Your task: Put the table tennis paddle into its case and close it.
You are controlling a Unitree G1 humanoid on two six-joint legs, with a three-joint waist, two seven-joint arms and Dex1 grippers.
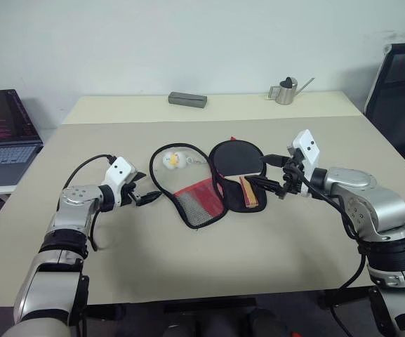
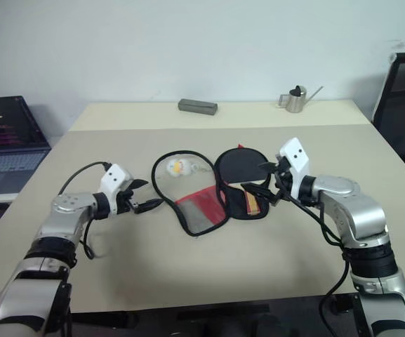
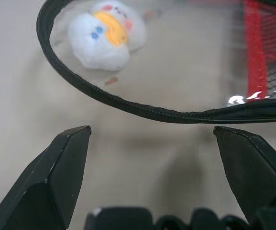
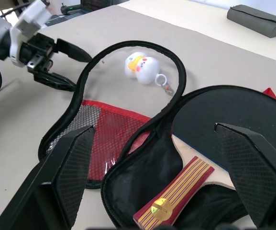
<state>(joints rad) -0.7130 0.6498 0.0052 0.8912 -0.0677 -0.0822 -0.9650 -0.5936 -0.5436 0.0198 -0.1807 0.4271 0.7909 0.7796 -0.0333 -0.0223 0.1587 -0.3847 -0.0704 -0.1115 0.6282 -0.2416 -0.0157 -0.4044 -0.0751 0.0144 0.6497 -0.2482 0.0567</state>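
Observation:
The case [image 1: 201, 201] lies unzipped and spread flat mid-table, its clear and red-mesh flap to the left, its black half to the right. In the black half rests the table tennis paddle [image 4: 190, 155], black face up, striped wooden handle [image 1: 250, 191] pointing toward me. A white-yellow charm [image 1: 173, 159] sits inside the flap's zipper loop. My left gripper [image 1: 148, 188] is open, low over the table, just left of the flap's zipper edge [image 3: 152, 114] and not touching it. Over the paddle's right side hovers my right gripper [image 1: 262, 174], open and holding nothing.
A grey oblong box [image 1: 187, 99] and a small metal watering can [image 1: 284, 91] stand at the table's far side. An open laptop [image 1: 2, 133] sits off to the left, a black chair [image 1: 399, 84] to the right. Bare tabletop [image 1: 209, 267] lies in front of the case.

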